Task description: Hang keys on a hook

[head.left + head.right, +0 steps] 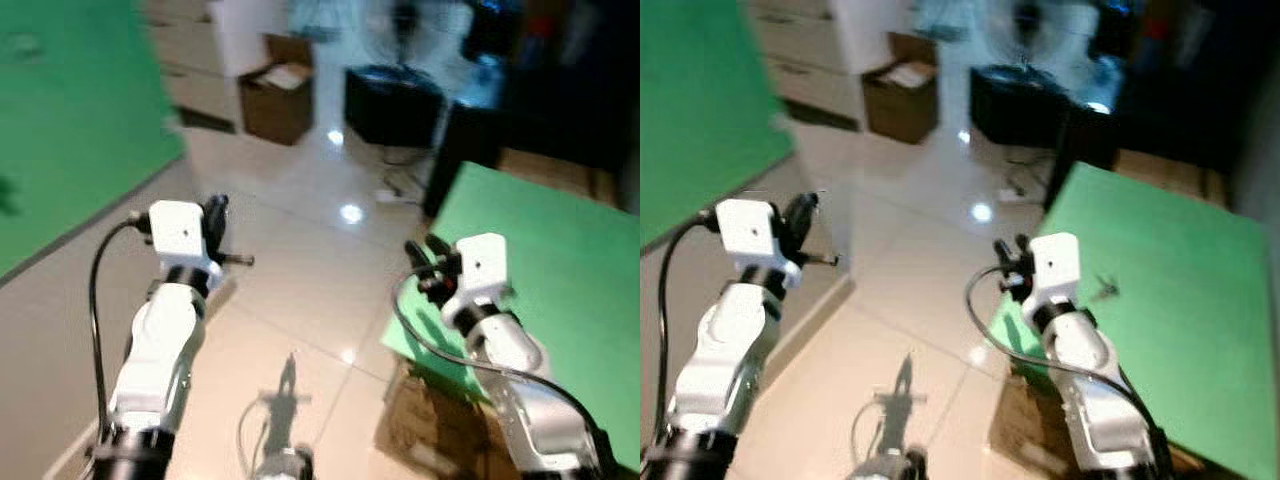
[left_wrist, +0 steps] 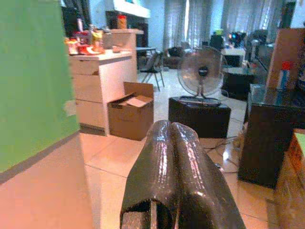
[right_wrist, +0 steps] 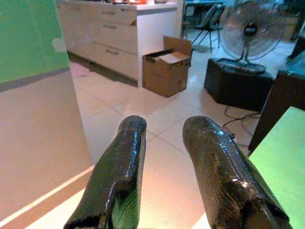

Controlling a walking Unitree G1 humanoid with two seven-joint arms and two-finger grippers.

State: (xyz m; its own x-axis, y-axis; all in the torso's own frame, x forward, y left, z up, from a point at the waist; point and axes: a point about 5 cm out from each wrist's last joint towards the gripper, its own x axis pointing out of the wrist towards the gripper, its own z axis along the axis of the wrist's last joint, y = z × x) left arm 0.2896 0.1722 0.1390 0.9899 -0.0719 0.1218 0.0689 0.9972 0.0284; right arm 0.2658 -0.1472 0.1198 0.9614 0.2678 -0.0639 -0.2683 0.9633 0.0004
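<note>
Both arms were raised over the tiled floor [image 1: 300,300]: the left gripper [image 2: 174,138] had its fingers [image 2: 159,157] pressed together on nothing, and the right gripper [image 3: 164,131] had its fingers [image 3: 128,143] spread apart, also bare. Right of the right gripper stood the green desk [image 1: 1180,280], on which a small dark item, possibly the keys [image 1: 1106,290], lay near the arm, too blurred to confirm. Beyond stood a cardboard box [image 1: 277,100] and a fan [image 2: 202,71] on a black case [image 2: 198,114].

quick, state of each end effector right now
left end effector: closed, holding nothing visible
right end effector: open, empty
</note>
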